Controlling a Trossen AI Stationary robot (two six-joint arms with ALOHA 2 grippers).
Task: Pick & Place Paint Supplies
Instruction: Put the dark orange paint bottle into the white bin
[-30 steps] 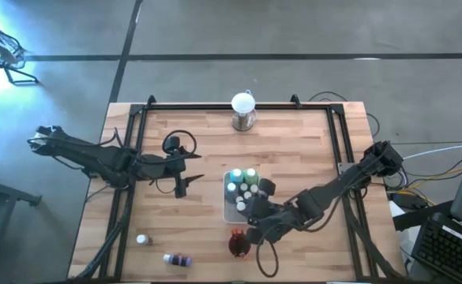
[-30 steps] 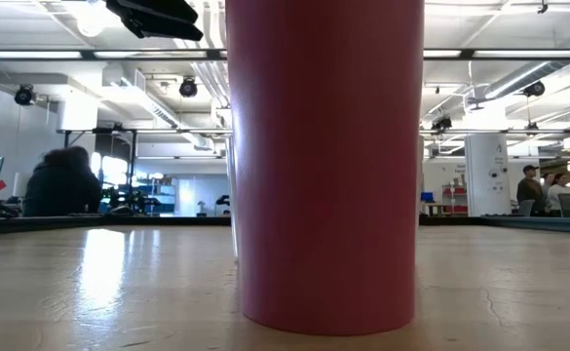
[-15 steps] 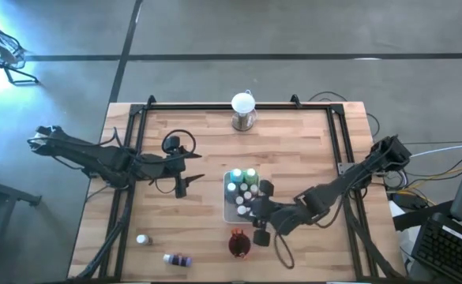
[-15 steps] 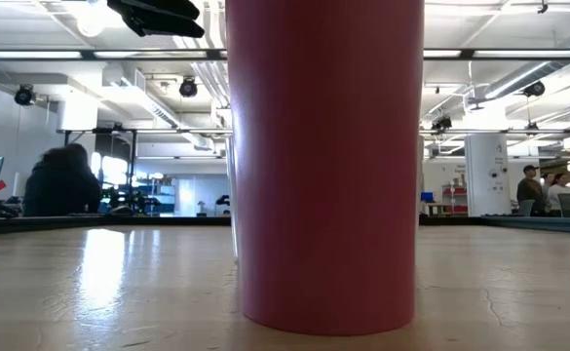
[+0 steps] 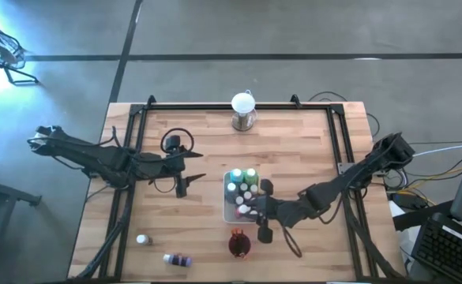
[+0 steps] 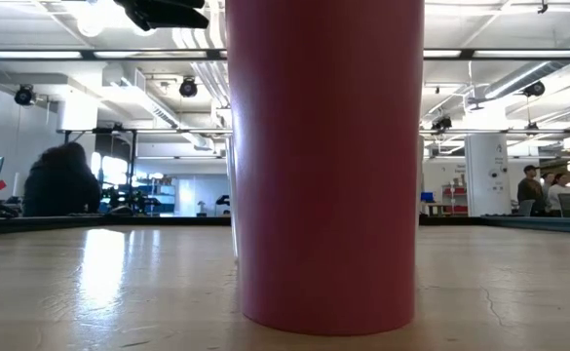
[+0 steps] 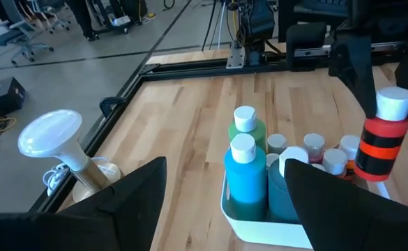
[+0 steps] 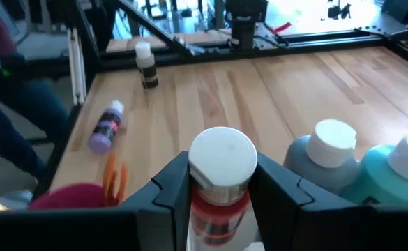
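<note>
- Red paint bottle (image 7: 383, 139), white-capped with dark bands, pinched between the fingers of the right gripper (image 5: 256, 211); held upright just above the near end of the white tray (image 5: 229, 214).
- From the right wrist view, same bottle (image 8: 220, 183) squeezed between two dark fingers (image 8: 172, 189), cap facing the camera.
- Standing in the tray: a teal bottle (image 7: 245, 180) and a green bottle (image 7: 248, 128) at the far end, with several smaller white-capped bottles (image 7: 314, 148) packed in front of them.
- Lying on its side on the bare wood near the table's front-left edge: a purple bottle (image 5: 178, 259); seen also from the right wrist (image 8: 105, 128).
- Standing upright a little farther left, apart from the purple one: a dark bottle with a white cap (image 5: 142, 239).
- Dark red cup (image 5: 239, 244) just in front of the tray, with orange-tipped brush ends (image 8: 116, 180) showing at its rim; fills the middle of the low view (image 6: 324, 166).
- Left gripper (image 5: 181, 189) hanging over the wood to the left of the tray, well apart from it, fingers (image 7: 134, 199) spread wide and holding nothing.
- White globe on a metal base (image 5: 243, 110) at the table's far edge, away from both arms.
- Beyond the table in the low view, a seated person (image 6: 62, 181) and other people farther off to the right.
</note>
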